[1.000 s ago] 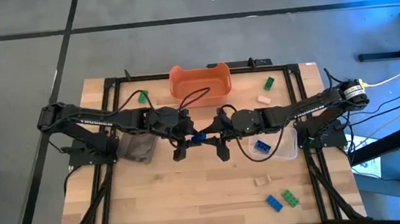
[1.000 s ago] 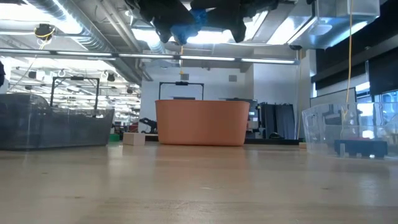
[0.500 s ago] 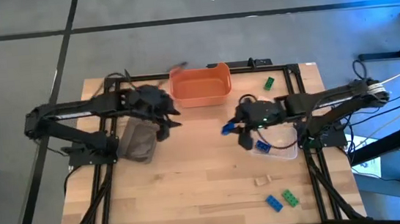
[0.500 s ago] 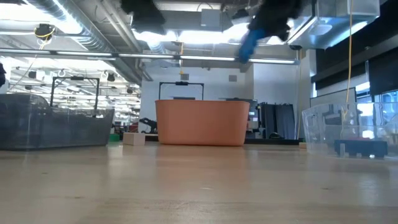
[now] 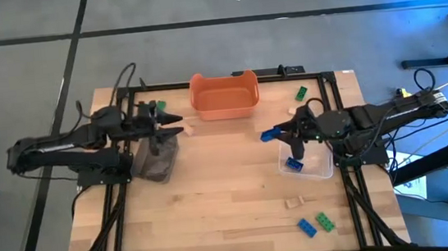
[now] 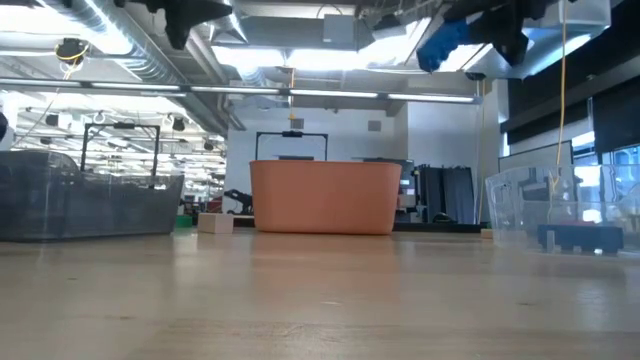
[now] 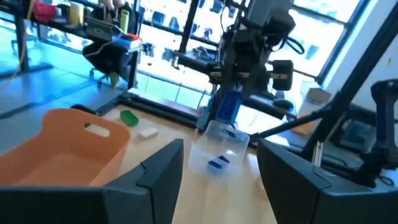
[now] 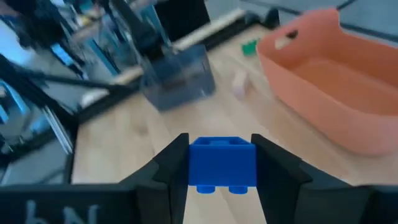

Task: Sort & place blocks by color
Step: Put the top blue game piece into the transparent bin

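My right gripper (image 8: 222, 163) is clenched on a small blue toy brick (image 8: 222, 163), raised beside the clear plastic bin (image 5: 317, 166) (another blue brick (image 5: 294, 165) lies inside). My left gripper (image 7: 217, 165) hangs spread and empty above the dark translucent bin (image 5: 155, 158).

One blue block (image 8: 222, 163) is held aloft; other blocks (image 5: 316, 223) lie scattered on the wood.

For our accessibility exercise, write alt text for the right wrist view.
The right gripper holds a blue block between its dark fingers, above a wooden table. Beyond stand an orange tub and a dark container, with a tan block and a green block between them.
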Controlling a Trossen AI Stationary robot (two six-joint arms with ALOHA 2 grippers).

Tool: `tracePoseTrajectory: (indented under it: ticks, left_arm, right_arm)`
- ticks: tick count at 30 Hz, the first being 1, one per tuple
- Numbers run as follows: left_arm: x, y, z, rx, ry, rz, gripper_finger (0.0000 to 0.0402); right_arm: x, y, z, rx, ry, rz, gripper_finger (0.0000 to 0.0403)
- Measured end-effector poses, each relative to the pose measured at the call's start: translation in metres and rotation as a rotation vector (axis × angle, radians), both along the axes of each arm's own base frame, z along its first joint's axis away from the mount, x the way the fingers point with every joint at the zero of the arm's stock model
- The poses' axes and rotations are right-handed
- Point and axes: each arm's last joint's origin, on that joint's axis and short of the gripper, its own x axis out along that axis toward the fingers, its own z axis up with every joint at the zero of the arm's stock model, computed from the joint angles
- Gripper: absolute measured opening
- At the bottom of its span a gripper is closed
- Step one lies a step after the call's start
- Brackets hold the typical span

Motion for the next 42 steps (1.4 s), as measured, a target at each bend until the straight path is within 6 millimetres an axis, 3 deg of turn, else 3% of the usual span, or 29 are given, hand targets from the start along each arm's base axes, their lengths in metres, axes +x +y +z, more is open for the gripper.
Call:
tracePoseTrajectory:
  ticks: [12, 20, 25, 28, 35, 42]
  left_arm:
    - [-0.009, -0.001, 0.006, -0.003, -0.054, 0.018, 0.0197]
    - [-0.011, -0.001, 0.006, -0.017, -0.062, 0.04, 0.0197]
    - [-0.011, -0.001, 0.008, -0.016, -0.078, 0.041, 0.0197]
    - [-0.011, -0.001, 0.008, -0.015, -0.083, 0.041, 0.0197]
    - [-0.011, -0.001, 0.009, -0.014, -0.088, 0.041, 0.0197]
    - [-0.011, 0.0, 0.009, -0.014, -0.088, 0.042, 0.0197]
  right_arm:
    - [-0.002, 0.001, 0.001, 0.016, 0.031, 0.054, 0.0141]
    - [-0.003, 0.002, 0.01, 0.064, 0.542, 0.089, 0.0141]
    - [-0.009, 0.005, -0.021, 0.168, 0.914, 0.125, 0.0141]
    - [-0.015, 0.005, -0.044, 0.197, 1.043, 0.09, 0.0141]
    - [-0.024, 0.004, -0.085, 0.264, 1.119, -0.008, 0.0141]
    - [-0.026, 0.003, -0.102, 0.301, 1.098, -0.056, 0.0141]
